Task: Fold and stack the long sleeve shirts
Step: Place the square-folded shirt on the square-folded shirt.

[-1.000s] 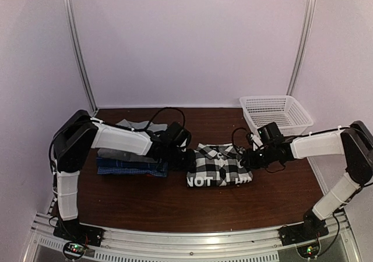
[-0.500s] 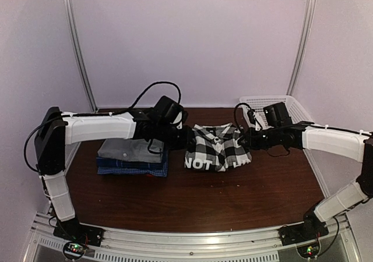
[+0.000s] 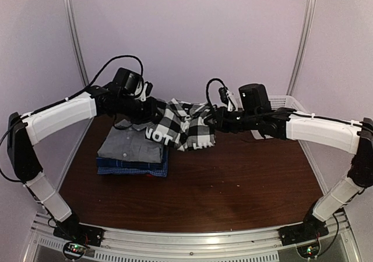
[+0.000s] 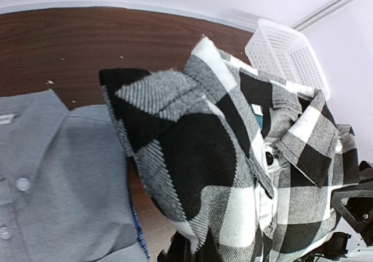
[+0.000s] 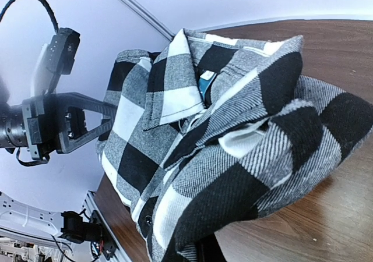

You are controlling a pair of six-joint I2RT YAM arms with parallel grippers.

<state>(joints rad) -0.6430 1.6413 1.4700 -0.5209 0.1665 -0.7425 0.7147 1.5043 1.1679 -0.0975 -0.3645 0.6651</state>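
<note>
Left gripper (image 3: 155,113) and right gripper (image 3: 213,120) were both clamped tight on opposite edges of the folded plaid shirt (image 3: 182,127), which hung between them, clear of the table (image 3: 233,180). Below the left gripper sat the stack: grey shirt (image 3: 131,145) over blue shirt (image 3: 133,169). Beyond the right gripper was the basket (image 3: 289,103). Step judged: carrying to the stack. The next move calls for both arms to shift left together, lower level, then release.

Dark wooden table (image 3: 233,174) stands before pale lilac walls (image 3: 192,41).
</note>
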